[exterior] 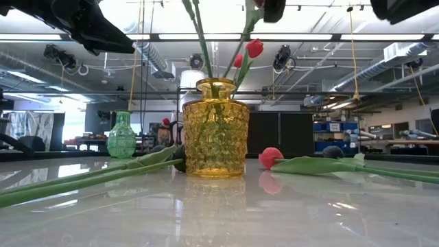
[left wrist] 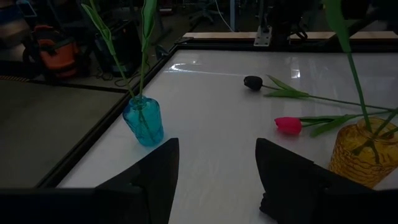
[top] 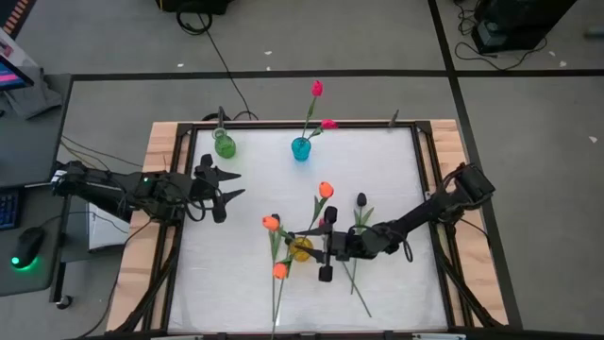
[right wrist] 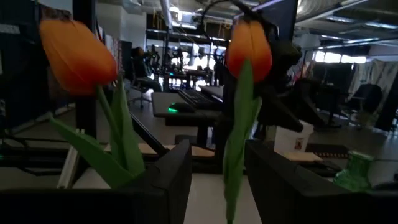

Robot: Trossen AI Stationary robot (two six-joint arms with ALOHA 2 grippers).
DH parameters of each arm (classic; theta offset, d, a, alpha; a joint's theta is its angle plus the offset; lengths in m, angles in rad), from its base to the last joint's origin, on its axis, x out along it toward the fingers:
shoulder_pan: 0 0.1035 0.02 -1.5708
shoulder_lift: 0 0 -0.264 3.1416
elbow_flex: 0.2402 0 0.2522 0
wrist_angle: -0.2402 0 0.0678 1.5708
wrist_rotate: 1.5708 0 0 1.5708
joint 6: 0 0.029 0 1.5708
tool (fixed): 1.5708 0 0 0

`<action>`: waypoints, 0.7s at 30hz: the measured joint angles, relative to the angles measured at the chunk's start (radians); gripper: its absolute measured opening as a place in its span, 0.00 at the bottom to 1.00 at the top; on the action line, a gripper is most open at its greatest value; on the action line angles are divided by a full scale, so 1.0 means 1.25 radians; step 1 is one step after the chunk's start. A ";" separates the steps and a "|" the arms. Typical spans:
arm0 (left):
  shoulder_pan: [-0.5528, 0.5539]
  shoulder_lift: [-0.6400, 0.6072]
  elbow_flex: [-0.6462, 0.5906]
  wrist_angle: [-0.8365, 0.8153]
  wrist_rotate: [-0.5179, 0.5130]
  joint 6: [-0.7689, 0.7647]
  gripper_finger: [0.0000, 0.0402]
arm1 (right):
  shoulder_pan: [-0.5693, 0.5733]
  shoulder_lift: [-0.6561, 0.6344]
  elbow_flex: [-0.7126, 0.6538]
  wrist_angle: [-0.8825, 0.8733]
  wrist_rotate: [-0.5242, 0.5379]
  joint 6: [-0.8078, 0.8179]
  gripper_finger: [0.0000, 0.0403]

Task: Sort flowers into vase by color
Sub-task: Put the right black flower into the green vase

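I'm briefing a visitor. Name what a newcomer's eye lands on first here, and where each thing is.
The yellow vase near the table's front middle, holding orange tulips, with the right gripper open right beside it. At the back stands a blue vase with pink tulips, and a green vase to its left. The left gripper waits open at the left.

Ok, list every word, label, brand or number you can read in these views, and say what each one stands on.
None can be read.
Yellow vase, green vase, blue vase: patterned glass, no label showing.
White box beside a desk behind the table in the right wrist view: a small mark on it, too blurred to read.
Monitor at the edge of the high view: colored screen, nothing legible.
Signs and shelves in the room behind: too small to read.
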 joint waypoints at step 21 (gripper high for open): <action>0.000 0.000 0.001 -0.029 0.001 -0.015 0.54 | 0.145 -0.283 0.000 -0.519 0.324 0.057 0.39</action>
